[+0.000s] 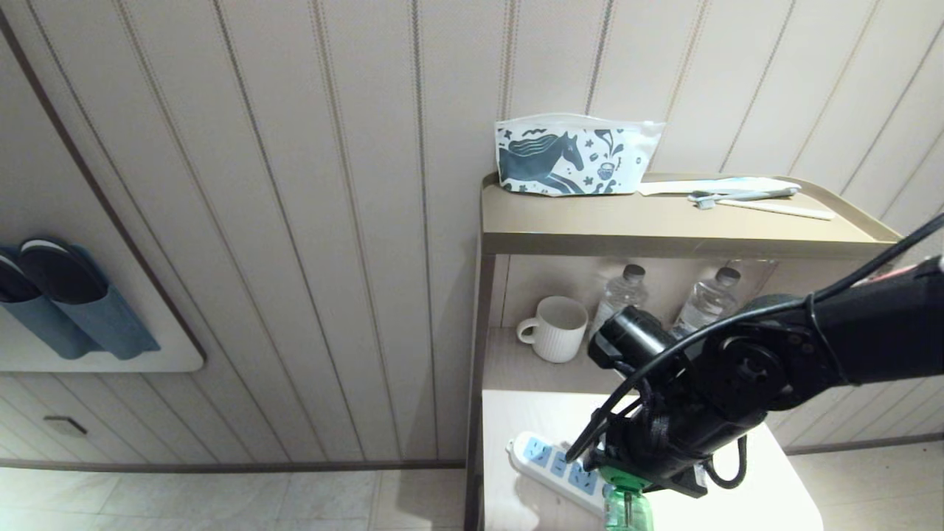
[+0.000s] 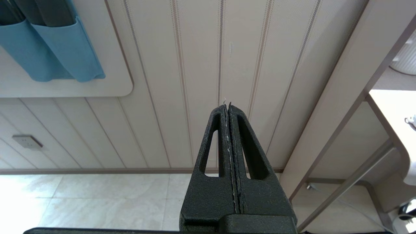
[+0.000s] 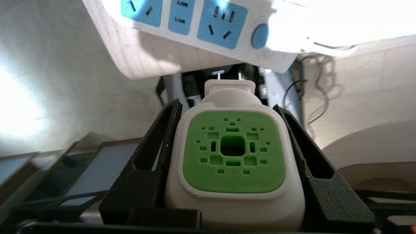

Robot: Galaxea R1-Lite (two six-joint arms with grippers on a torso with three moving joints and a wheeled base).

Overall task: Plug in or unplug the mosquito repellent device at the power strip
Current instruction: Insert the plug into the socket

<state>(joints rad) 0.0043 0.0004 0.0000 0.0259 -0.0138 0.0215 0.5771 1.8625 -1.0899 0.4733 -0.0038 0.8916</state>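
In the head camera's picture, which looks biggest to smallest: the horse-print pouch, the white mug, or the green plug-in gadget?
1. Horse-print pouch, clearly the largest.
2. White mug.
3. Mosquito repellent device, smallest as seen, but the right hand covers its top and the picture's edge cuts it off, so its rank against the mug is unsure.

White cabinet top (image 1: pixel 767 479): power strip (image 1: pixel 549 468) lying flat on it.

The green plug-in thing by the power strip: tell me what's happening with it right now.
The right gripper holds the mosquito repellent device between its fingers, plug prongs bare and pointing toward the power strip. It is not plugged in; the device hangs clear of the strip, whose visible sockets are empty. In the head view the strip lies on the white tabletop under the arm. The left gripper is shut and idle, off to the side facing the wall.
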